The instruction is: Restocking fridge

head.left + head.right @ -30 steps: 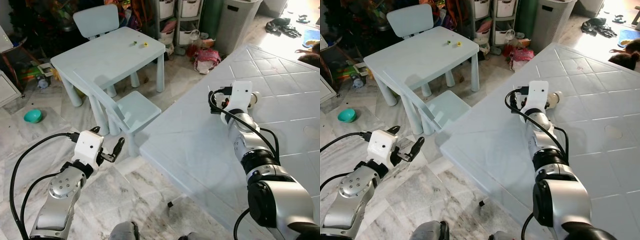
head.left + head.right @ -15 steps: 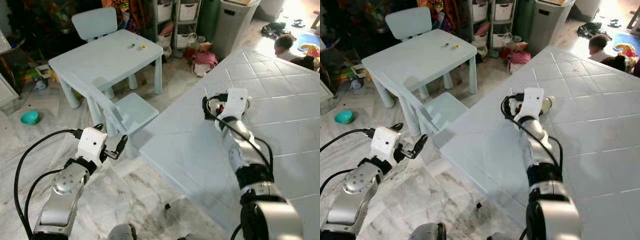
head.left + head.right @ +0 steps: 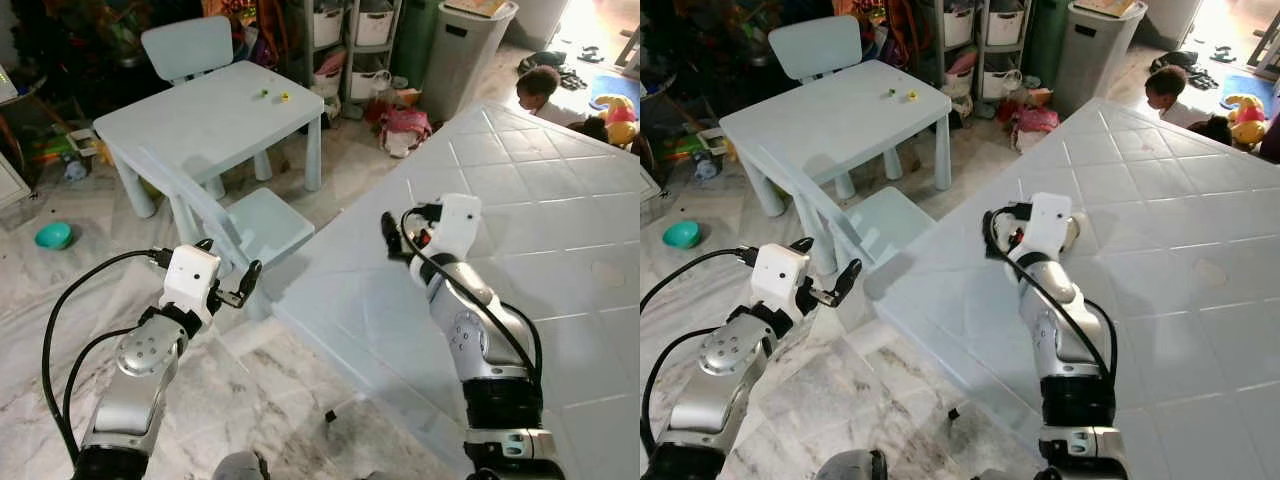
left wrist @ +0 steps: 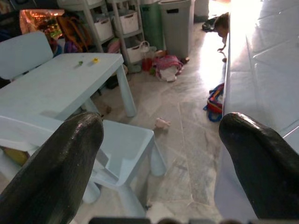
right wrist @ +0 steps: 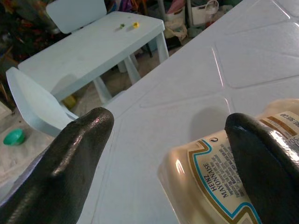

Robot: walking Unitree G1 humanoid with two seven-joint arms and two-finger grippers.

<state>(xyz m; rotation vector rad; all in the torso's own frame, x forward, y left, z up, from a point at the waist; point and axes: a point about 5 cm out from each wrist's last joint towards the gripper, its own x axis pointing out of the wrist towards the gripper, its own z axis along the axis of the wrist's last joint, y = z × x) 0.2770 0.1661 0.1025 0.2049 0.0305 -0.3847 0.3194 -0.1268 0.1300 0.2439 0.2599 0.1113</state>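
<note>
The left gripper [image 3: 232, 290] is held at about table-top height over the marble floor [image 3: 290, 400] at near left, arm bent, fingers spread apart and holding nothing. In the left wrist view its two black fingertips [image 4: 60, 172] stand wide apart, with a pale blue chair [image 4: 126, 149] seen between them.

The right gripper [image 3: 392, 232] is reached out over the white tiled counter [image 3: 560, 200] at right, forearm raised from the near edge, wrist turned leftward. Its fingers are open. In the right wrist view a mayonnaise bottle [image 5: 219, 186] is seen lying on its side on the counter, between the spread fingers [image 5: 70, 158] and touching the one at its side; whether it is gripped cannot be told. In the eye views only a pale bit of it is seen behind the gripper's white housing [image 3: 1072, 228], so the label is read from the wrist view alone.

Farther left, a small pale blue table [image 3: 210, 115] is set with a second chair [image 3: 192, 45] behind it; two tiny bits, green and yellow [image 3: 284, 96], lie on its top. A teal bowl [image 3: 52, 236] is on the floor at far left.

At the far side, shelves with white bins [image 3: 370, 25] and a grey lidded bin [image 3: 455, 55] are seen; bin contents cannot be made out. A person [image 3: 540, 88] sits on the floor at far right beside a yellow toy [image 3: 620, 105].
</note>
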